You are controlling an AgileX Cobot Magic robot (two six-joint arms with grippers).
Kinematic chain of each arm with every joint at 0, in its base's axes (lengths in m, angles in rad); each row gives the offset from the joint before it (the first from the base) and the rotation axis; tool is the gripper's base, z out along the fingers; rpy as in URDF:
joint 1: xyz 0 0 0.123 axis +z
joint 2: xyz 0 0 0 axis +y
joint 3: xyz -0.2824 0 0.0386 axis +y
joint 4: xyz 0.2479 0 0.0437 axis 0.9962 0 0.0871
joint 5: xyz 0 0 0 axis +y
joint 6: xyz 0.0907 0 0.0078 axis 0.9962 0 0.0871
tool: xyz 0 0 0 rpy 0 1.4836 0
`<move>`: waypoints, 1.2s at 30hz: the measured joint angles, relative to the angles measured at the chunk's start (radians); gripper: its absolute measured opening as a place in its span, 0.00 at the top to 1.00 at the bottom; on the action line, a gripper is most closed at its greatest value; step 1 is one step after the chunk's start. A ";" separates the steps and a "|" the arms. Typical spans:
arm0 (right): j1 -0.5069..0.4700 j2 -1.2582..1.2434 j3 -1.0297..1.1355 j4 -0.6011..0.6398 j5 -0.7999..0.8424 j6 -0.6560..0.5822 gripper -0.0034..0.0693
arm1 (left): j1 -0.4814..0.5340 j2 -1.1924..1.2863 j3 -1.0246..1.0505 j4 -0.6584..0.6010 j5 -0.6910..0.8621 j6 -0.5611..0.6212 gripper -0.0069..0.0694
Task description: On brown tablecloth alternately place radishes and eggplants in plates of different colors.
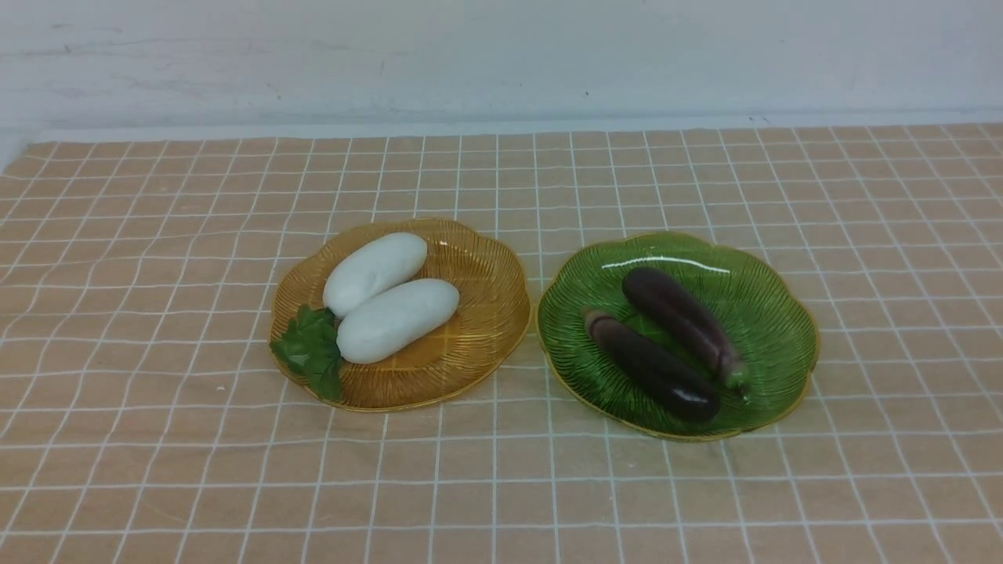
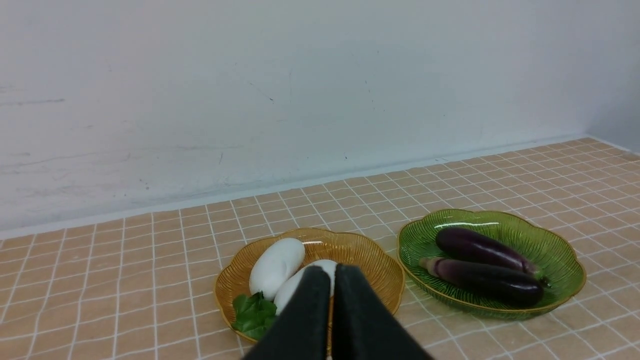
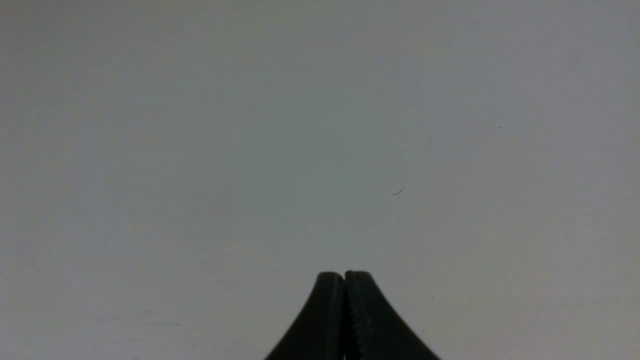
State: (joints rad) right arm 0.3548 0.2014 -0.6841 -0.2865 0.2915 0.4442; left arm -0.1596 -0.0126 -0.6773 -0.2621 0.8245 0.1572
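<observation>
- Where the light tan-brown checked tablecloth [image 1: 157,439] with thin white grid lines covers the table, two translucent ribbed plates with gold rims sit side by side, close but apart.
- The amber-yellow scalloped plate [image 1: 486,329], on the left, holds both smooth white oblong toy radishes: the farther radish [image 1: 374,272] and the nearer radish [image 1: 397,319] lie touching, their green leaf tuft [image 1: 313,348] at the plate's near-left rim.
- The green scalloped plate [image 1: 776,313], on the right, holds both glossy dark purple toy eggplants, the farther eggplant [image 1: 680,323] beside the nearer eggplant [image 1: 650,365].
- The black left gripper [image 2: 332,272] has its jaws pressed together, holding nothing.
- The black right gripper [image 3: 344,276] is likewise closed and empty, facing a plain pale wall [image 3: 300,125].
</observation>
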 joint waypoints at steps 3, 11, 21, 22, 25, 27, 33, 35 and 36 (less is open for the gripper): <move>0.000 0.000 0.000 0.000 0.000 0.000 0.97 | 0.004 -0.002 0.012 0.015 -0.011 0.000 0.91; 0.000 0.000 0.000 0.000 0.000 0.000 0.97 | 0.086 -0.005 0.201 0.090 -0.199 -0.007 0.91; 0.000 0.000 0.000 0.000 0.002 0.000 0.97 | 0.119 -0.004 0.484 0.224 -0.312 -0.048 0.91; 0.000 0.000 0.000 0.000 0.002 0.000 0.97 | 0.119 -0.004 0.514 0.235 -0.315 -0.056 0.91; 0.000 0.000 0.000 0.000 0.002 0.000 0.97 | 0.119 -0.004 0.585 0.244 -0.335 -0.063 0.91; 0.000 0.000 0.000 0.000 0.002 0.000 0.97 | 0.119 -0.004 0.627 0.244 -0.360 -0.065 0.91; 0.000 0.000 0.000 0.000 0.001 0.000 0.97 | 0.119 -0.003 0.701 0.245 -0.422 -0.068 0.91; 0.000 0.000 0.000 0.000 0.001 0.000 0.97 | 0.119 -0.003 0.701 0.245 -0.427 -0.068 0.91; 0.000 0.000 0.000 0.000 0.001 0.000 0.97 | 0.119 -0.003 0.701 0.245 -0.427 -0.068 0.91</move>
State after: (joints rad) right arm 0.3548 0.2014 -0.6841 -0.2865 0.2923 0.4442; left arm -0.0402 -0.0156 0.0241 -0.0169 0.3976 0.0896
